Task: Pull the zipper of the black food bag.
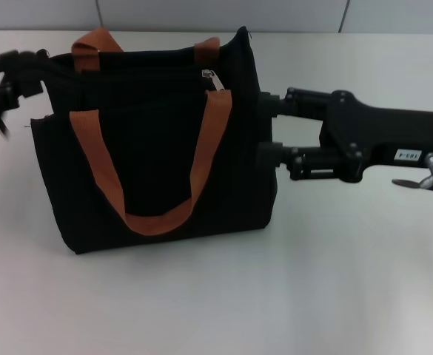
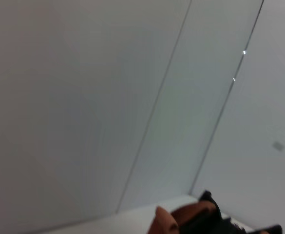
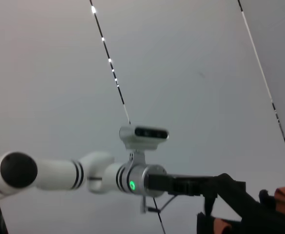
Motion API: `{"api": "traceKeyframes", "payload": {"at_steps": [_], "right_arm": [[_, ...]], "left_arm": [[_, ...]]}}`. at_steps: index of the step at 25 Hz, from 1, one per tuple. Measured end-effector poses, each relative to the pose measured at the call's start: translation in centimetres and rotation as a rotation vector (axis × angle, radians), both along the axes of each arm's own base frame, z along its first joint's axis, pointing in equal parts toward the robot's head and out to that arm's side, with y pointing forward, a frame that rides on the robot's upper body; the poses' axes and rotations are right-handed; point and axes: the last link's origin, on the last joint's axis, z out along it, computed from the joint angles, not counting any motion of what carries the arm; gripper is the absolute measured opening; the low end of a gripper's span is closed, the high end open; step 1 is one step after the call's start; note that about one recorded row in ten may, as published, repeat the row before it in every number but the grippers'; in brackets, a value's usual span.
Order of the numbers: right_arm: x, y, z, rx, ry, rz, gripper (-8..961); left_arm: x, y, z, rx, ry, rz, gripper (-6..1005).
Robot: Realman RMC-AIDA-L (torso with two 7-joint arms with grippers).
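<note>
The black food bag stands upright on the white table, its long side running from the left gripper to the right gripper, front pocket facing the camera. An orange-brown handle hangs down in a loop over the front. The right gripper reaches in level from the bag's right side; its two fingers are spread apart and touch that side wall. The left gripper is at the bag's upper left corner; I cannot tell if it is grasping. The zipper lies on the top edge, nearer the right gripper, tab pointing toward it. A small white label on the right arm is not readable.
</note>
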Motion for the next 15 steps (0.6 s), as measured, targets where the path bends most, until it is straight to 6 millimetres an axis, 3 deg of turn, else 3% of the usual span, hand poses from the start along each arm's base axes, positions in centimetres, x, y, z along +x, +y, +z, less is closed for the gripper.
{"api": "traceKeyframes", "payload": {"at_steps": [2,5,10,15], "right_arm": [[0.2,-0.2,-0.3,-0.006,-0.019,0.006,806],[0.6,-0.4,-0.8,-0.013,-0.06,0.014,806],[1.3,-0.9,-1.8,-0.01,-0.087,0.043,806],[1.8,-1.5,-2.7,0.009,-0.087,0.078,806]], "left_arm": [[0.1,-0.2,0.6,-0.07,0.025,0.018,772],[0.0,-0.3,0.7,-0.118,0.052,0.029,807],[0.3,-1.2,0.8,-0.161,0.052,-0.007,807],[0.9,-2.5,0.9,-0.097,-0.021,-0.103,806]]}}
